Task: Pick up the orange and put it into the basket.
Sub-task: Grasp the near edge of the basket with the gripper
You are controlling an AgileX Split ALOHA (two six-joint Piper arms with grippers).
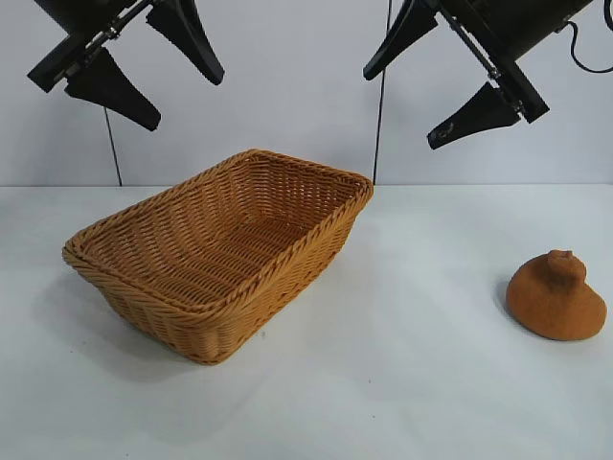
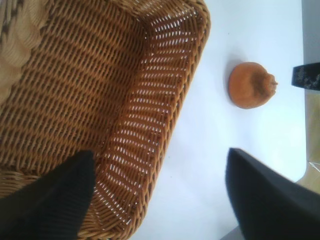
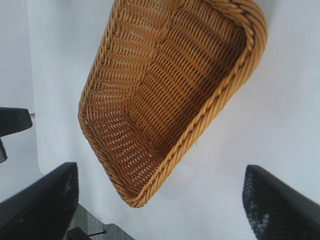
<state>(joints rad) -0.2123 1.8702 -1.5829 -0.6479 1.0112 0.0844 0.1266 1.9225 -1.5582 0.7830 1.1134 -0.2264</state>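
White table (image 1: pixel 421 402) carries both task items, seen from the exterior view. Largest on it is the basket (image 1: pixel 215 251), tan woven wicker with a braided rim and sloping sides, set askew at roughly 9 o'clock of the table's centre, one corner pointing toward 1 o'clock. Its interior shows only weave in both wrist views (image 2: pixel 75 90) (image 3: pixel 170 95).

Left gripper (image 1: pixel 144 75) hangs high above the basket's 10 o'clock side, fingers spread wide apart, nothing between them; in its wrist view the two dark fingers (image 2: pixel 45 200) frame the basket's end wall and bare tabletop.

Right gripper (image 1: pixel 421 86) hangs at matching height, at about 1 o'clock of the basket, fingers likewise spread wide and holding nothing; its own fingers (image 3: pixel 35 205) flank the basket from above.

Smallest item, the orange (image 1: pixel 556 295), matte brownish-orange with a knobbly neck on top, rests on the table at 3 o'clock of the basket, well apart from it and outside it. The left wrist view shows it (image 2: pixel 251 85) beyond the basket's rim, touching neither gripper.
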